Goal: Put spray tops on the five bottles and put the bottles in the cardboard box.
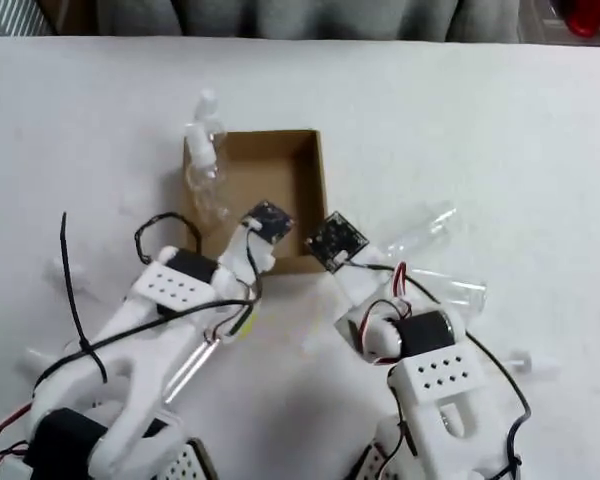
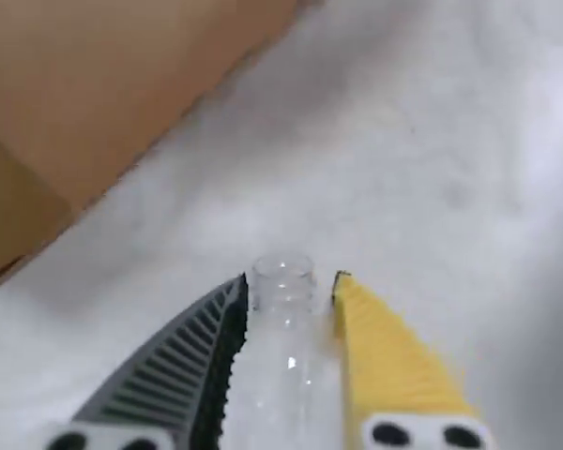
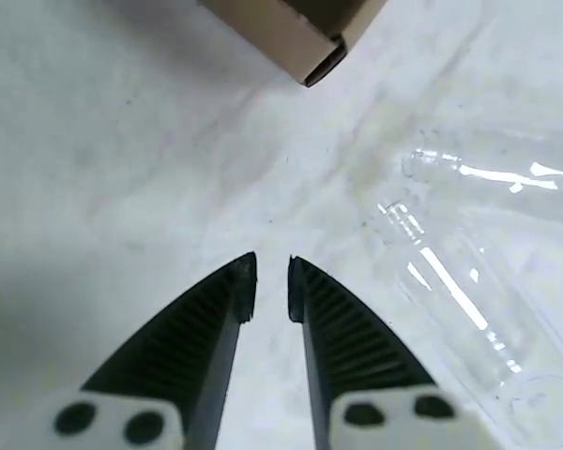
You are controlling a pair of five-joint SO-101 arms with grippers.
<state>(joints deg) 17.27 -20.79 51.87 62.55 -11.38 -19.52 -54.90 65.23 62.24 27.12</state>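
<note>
The clear open-necked plastic bottle (image 2: 283, 302) is lying loose between the open grey and yellow fingers of the left tool (image 2: 289, 286). Its long axis is lined up with the tool: the body is turned back toward the wrist, and the neck is thrust just past the fingertips, on the white table (image 1: 480, 120). No spray top is carried on it, so capping is judged to be the step in hand.

The right tool (image 3: 269, 279) is held low over the table, its fingers parted by a narrow gap with nothing between them. Being empty, it is judged the likelier one to fetch a top. A small white piece (image 1: 525, 360), taken to be a spray top, is seen on the table at the right arm's outer side. It is well apart from the open neck and nearer to the right arm than to the left.

Farther out, 2 clear bottles are laid on their sides to the right of the brown cardboard box (image 1: 270, 170): the nearer lying bottle (image 1: 452, 288) and the farther lying bottle (image 1: 425, 228). Both appear uncapped. The box is found just beyond both tools.

Farthest, a clear bottle with a white spray top (image 1: 202, 150) is seen at the box's left wall. Whether it is inside the box cannot be told.
</note>
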